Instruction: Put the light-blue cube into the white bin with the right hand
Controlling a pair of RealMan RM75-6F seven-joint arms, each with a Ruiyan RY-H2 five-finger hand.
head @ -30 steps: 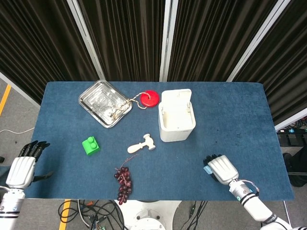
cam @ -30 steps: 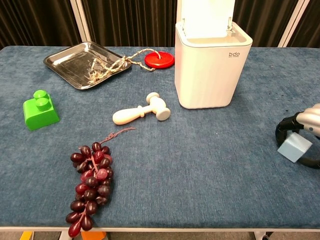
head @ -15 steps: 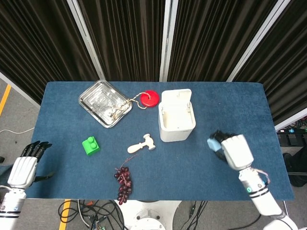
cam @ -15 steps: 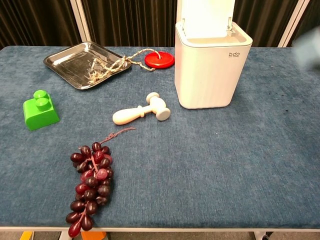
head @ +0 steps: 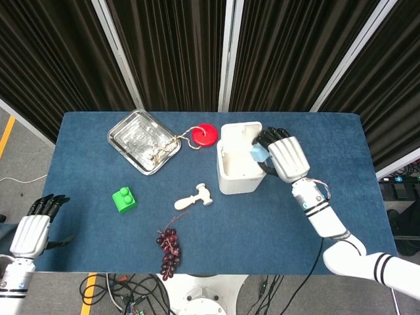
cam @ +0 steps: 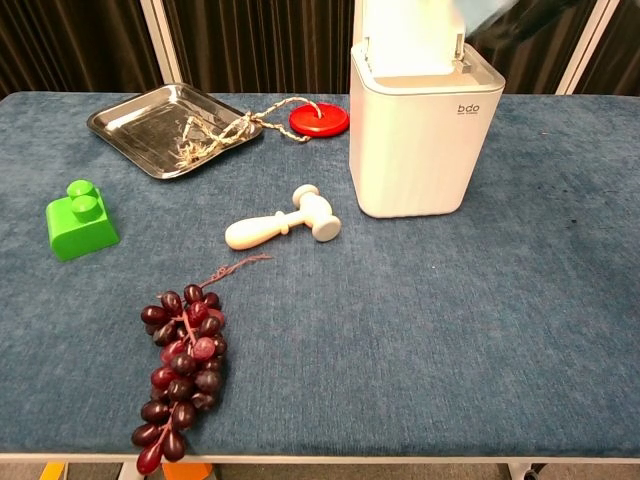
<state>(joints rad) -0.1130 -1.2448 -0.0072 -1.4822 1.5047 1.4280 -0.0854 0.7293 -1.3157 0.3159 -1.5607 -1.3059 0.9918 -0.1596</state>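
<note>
The white bin [head: 241, 159] stands open near the table's middle, its lid tipped up at the back; the chest view shows its front [cam: 425, 140]. My right hand [head: 283, 153] hovers at the bin's right rim and grips the light-blue cube [head: 259, 153], which sticks out over the opening. In the chest view only a blurred piece of the cube [cam: 487, 12] and dark fingers show at the top edge, above the bin. My left hand [head: 34, 226] hangs off the table's front left corner, fingers apart, holding nothing.
A steel tray [head: 142, 140] with a rope [head: 164, 147] running to a red disc [head: 205, 135] lies at the back left. A green block [head: 124, 199], a small wooden mallet [head: 195, 197] and a bunch of dark grapes [head: 169, 249] lie in front of the bin.
My right hand has carried the cube up from the table's front right, leftwards and back, to the bin's right rim. The left hand has stayed put.
</note>
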